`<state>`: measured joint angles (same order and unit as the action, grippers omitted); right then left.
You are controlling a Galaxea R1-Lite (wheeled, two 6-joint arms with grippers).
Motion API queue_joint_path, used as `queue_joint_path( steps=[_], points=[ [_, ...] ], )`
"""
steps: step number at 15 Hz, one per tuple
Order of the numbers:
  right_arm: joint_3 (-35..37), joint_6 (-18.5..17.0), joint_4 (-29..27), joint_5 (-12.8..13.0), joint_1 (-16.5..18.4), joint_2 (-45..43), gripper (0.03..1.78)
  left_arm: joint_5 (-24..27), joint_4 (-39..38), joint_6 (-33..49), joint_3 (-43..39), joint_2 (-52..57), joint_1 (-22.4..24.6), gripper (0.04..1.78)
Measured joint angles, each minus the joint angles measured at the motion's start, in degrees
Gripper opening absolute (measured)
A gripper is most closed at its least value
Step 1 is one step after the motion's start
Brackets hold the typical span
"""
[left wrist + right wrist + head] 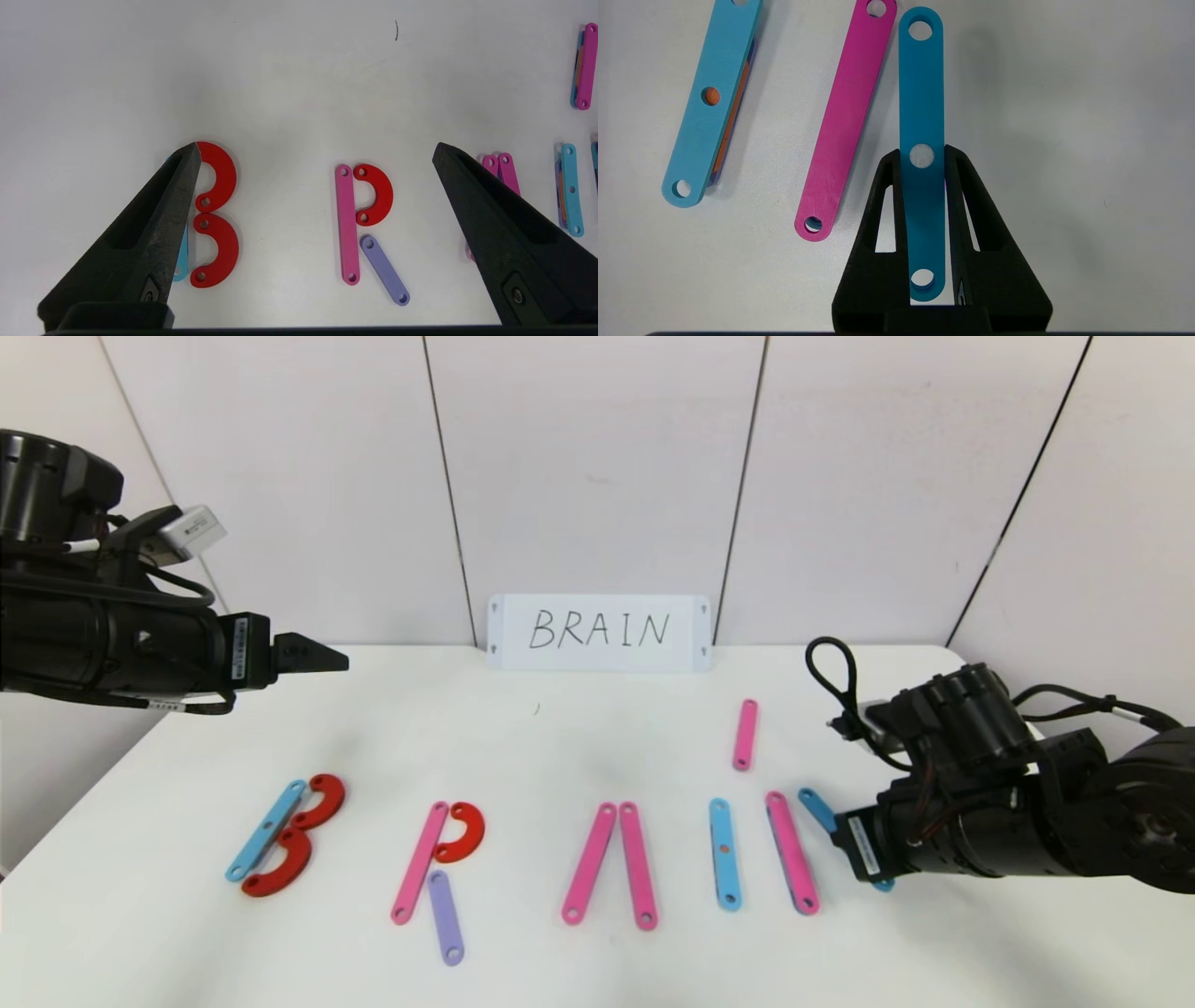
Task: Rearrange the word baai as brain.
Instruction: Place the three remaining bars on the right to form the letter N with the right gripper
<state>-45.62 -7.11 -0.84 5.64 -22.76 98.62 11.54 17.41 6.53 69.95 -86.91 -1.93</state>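
The letters lie in a row on the white table. B is a blue bar with two red C pieces. R is a pink bar, a red C and a purple bar. Two pink bars lean together. A light blue bar and a pink bar lie to the right. My right gripper is shut on a blue bar, low at the row's right end. My left gripper is open and empty, high above B and R.
A white card with handwritten BRAIN stands against the back wall. A loose pink bar lies behind the row on the right. The pink bar next to the held one covers another blue bar.
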Motion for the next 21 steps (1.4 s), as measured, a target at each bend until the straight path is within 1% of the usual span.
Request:
queue_joint_path(
  steps=[3,13,14,15,17,19,21],
  points=[
    [0.5,-0.1,0.0,-1.3,0.1,0.5,0.27,0.0,0.0,0.0,0.0,0.0,-0.2,1.73],
    [0.5,0.2,0.0,-1.3,1.6,2.5,0.27,0.0,0.0,-0.6,-0.2,-0.1,-0.4,1.73],
    [0.5,0.5,0.0,-1.6,1.7,2.6,0.27,0.0,0.0,-0.6,-0.2,-0.1,-0.4,1.73],
    [0.7,1.1,0.0,-2.5,2.0,2.5,0.27,0.0,0.0,-0.6,-0.2,0.0,-0.4,1.73],
    [1.4,4.5,0.7,-5.6,3.8,2.4,0.27,-0.1,0.0,-0.6,-0.2,0.2,-0.3,1.73],
    [2.4,8.2,3.9,-8.1,6.3,2.5,0.27,0.0,0.0,-0.6,-0.2,0.4,-0.3,1.73],
    [3.2,9.0,5.5,-8.5,7.3,2.8,0.27,-0.1,-0.1,-0.6,-0.2,0.4,-0.3,1.73]
  ],
)
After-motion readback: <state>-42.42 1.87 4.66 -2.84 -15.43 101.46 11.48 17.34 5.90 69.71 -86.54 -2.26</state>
